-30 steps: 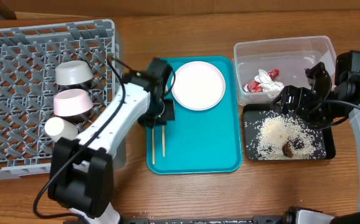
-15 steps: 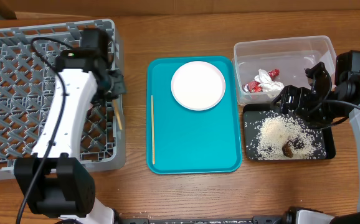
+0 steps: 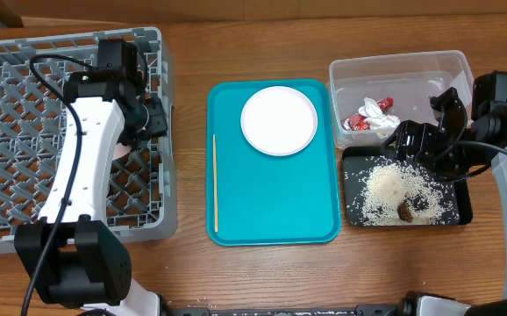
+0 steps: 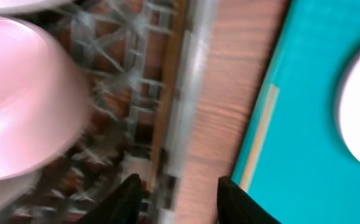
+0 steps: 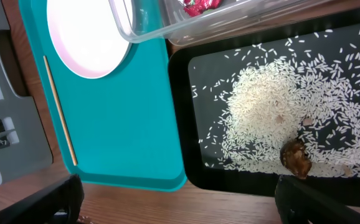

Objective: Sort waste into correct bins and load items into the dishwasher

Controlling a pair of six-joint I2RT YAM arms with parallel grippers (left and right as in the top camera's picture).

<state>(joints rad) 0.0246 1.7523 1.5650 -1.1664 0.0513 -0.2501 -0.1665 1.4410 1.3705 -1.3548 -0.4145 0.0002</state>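
At the counter's left edge, saw left gripper (image 4: 175, 190) above the dish rack (image 3: 25, 61), fingers parted, beside pink bowl (image 4: 24, 99). Between the side edges, noted chopstick (image 3: 215, 184) and plate (image 3: 279, 120) on teal tray (image 3: 280, 202). Near the right edge, found right gripper (image 5: 180, 186) spread wide above rice (image 3: 394, 189) in black tray (image 3: 464, 211).

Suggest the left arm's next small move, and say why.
Probably move the left gripper over to the one chopstick lying along the left edge of the teal tray. Its fingers look apart and empty over the dish rack, though that view is blurred.
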